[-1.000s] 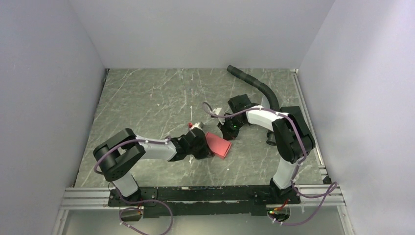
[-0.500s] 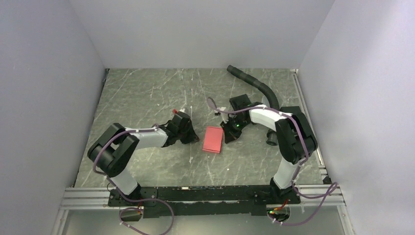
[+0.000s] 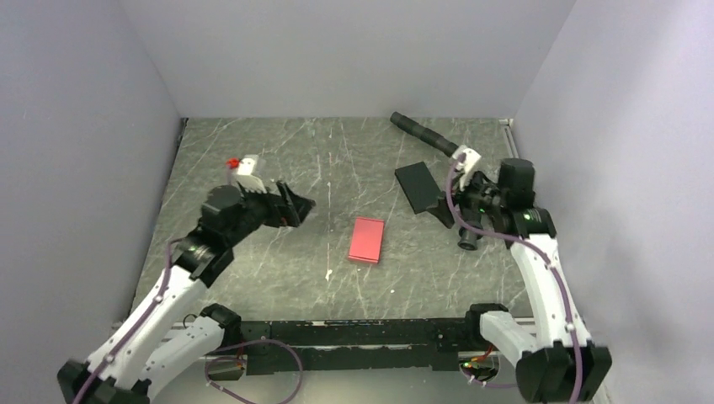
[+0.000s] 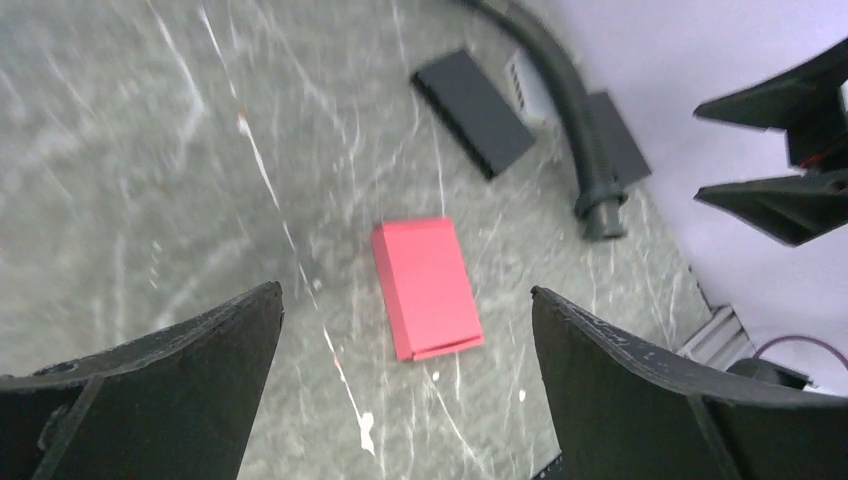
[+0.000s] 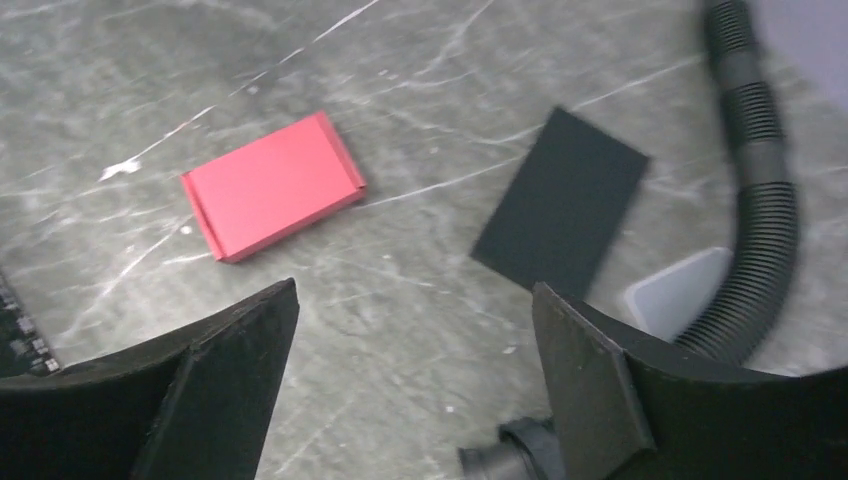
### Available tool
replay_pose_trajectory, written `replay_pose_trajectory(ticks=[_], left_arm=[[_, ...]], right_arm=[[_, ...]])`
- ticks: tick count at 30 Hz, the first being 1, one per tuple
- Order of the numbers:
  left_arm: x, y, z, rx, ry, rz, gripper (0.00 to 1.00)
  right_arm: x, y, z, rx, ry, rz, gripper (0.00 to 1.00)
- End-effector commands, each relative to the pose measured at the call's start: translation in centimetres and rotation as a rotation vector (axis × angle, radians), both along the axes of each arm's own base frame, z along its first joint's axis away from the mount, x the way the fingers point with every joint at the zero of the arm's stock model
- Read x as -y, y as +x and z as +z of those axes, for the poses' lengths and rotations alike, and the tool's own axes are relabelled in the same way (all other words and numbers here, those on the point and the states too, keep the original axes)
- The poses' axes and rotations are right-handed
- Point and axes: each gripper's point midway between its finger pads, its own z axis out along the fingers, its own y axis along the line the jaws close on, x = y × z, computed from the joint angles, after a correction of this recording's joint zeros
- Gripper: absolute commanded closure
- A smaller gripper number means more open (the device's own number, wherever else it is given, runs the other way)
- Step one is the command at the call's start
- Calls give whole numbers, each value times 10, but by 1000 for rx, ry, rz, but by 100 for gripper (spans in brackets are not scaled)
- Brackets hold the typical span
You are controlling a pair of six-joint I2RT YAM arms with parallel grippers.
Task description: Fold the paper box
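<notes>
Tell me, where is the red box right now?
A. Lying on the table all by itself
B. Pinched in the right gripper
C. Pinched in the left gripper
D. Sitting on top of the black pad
A: the paper box lies flat on the table, and the left gripper and right gripper are both open and well clear of it.
</notes>
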Motion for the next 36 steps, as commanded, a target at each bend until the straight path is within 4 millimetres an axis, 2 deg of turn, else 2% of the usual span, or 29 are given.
replay_pose_trajectory(ticks=[1,4,5,7,9,11,14,20,23,31,36], left_arm=[[-20,-12,27,79,85,-74,1],[-26,-15,19,59,116,-76,1],[-28,-15,15,59,128,-71,0],[-33,-13,4,65,170,-60,1],[-41,-7,1,52,198,-27,0],[-39,-4,5,63,223,-67,0],[-45,4,6,73,288,-67,1],[-60,0,-13,37,326,-36,1],[-67,-2,-9,62,335,-3,0],[-63,1,-17,26,331,-31,1],[-68,5,-23,9,342,-15,0]], right_arm=[[13,-3,37,109,141,-64,5],[29,9,58,91,244,-250,0],[38,15,61,82,269,-333,0],[48,18,62,85,281,-389,0],[50,14,62,96,288,-364,2],[48,7,61,114,297,-301,1],[54,6,59,137,305,-301,0],[69,15,59,100,377,-466,0],[70,17,57,84,397,-484,0],[72,16,55,74,408,-492,0],[76,18,54,72,422,-522,0]])
